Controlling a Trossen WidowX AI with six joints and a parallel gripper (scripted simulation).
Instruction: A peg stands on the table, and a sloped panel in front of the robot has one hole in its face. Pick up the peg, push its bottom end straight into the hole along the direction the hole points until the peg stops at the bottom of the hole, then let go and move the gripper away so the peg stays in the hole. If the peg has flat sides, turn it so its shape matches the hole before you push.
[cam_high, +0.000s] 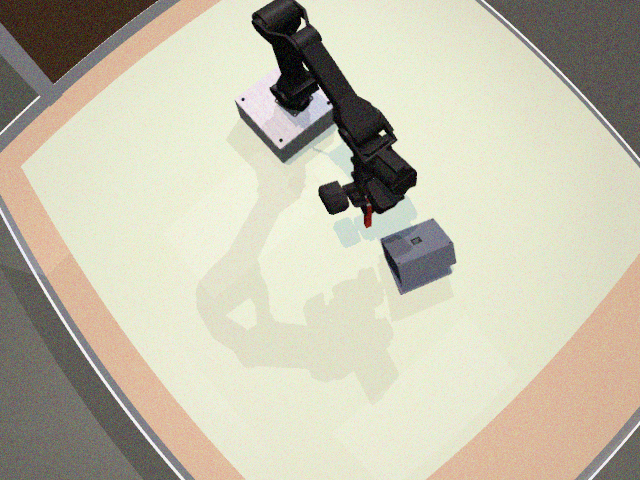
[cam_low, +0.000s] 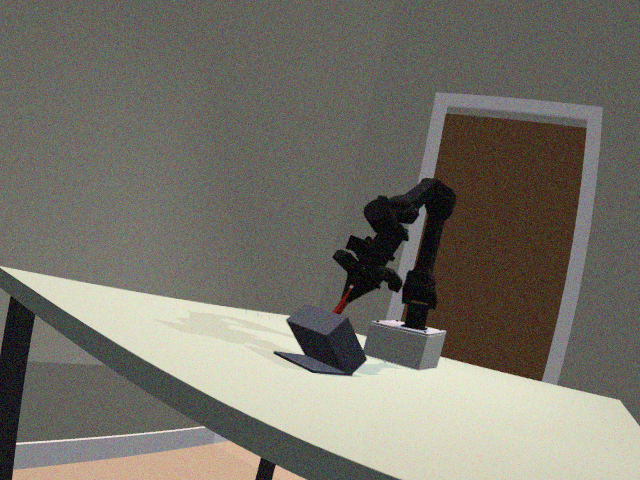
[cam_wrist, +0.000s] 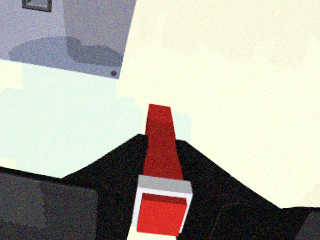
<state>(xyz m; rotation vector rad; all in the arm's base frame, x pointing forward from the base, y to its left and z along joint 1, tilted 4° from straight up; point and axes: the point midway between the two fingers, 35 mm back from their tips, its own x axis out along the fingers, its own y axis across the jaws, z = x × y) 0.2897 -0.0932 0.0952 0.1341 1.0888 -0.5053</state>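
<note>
My gripper is shut on the red peg. The peg has flat sides and a rectangular end with a pale rim at its top. It is held in the air, tilted, its bottom end pointing away from the fingers. The grey-blue block with the sloped panel stands beyond the peg, to the lower right in the top view. Its small square-looking hole shows at the top left of the wrist view. The peg's end is clear of the panel, to the side of the hole.
The arm's pale base box stands behind the gripper. A thin base plate sticks out from under the block. The table edge runs in front of the block in the exterior view. Shadows of the arm fall across the table and panel.
</note>
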